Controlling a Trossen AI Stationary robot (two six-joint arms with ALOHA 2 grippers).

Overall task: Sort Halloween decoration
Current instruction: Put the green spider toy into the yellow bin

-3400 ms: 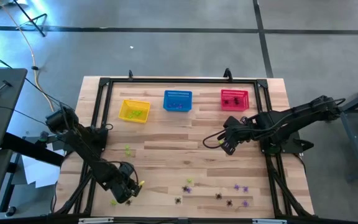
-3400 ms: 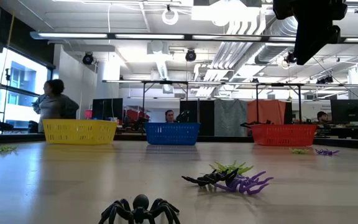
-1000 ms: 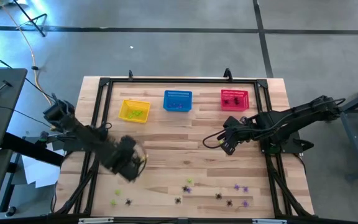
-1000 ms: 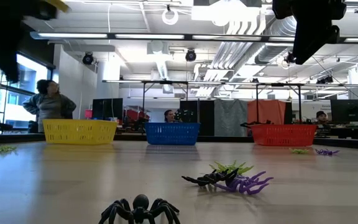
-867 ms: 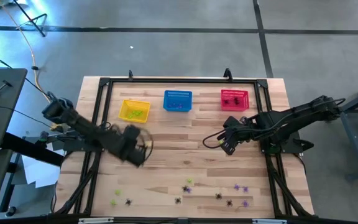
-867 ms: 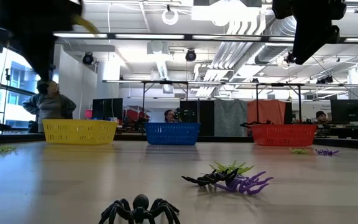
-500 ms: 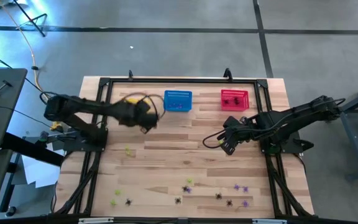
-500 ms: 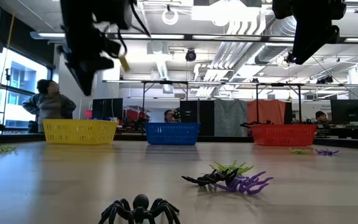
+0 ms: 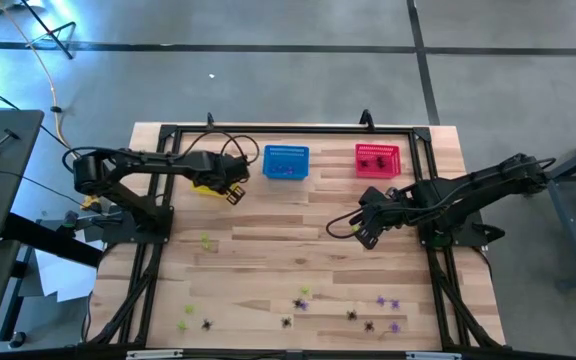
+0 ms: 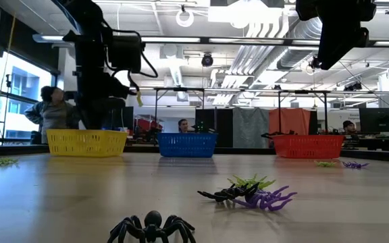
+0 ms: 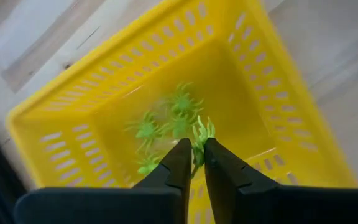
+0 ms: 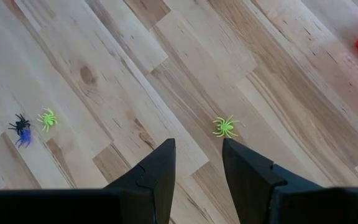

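From above, the left gripper [image 9: 234,185] hangs over the yellow basket [image 9: 208,178] at the table's far side, with the blue basket [image 9: 286,162] and red basket [image 9: 377,159] further along the same row; the right gripper [image 9: 364,231] waits over mid-table, and loose spiders [image 9: 301,300] lie scattered near the front edge. At table height, a black spider [image 10: 152,228] sits closest, with a tangle of black, green and purple ones behind. The left wrist view shows its narrowly parted fingers [image 11: 179,163] with a green spider [image 11: 201,133] between the tips, above others lying in the basket; whether they grip it I cannot tell. The right wrist view shows fingers [image 12: 155,168] apart, empty, above a green one on the wood [image 12: 225,126].
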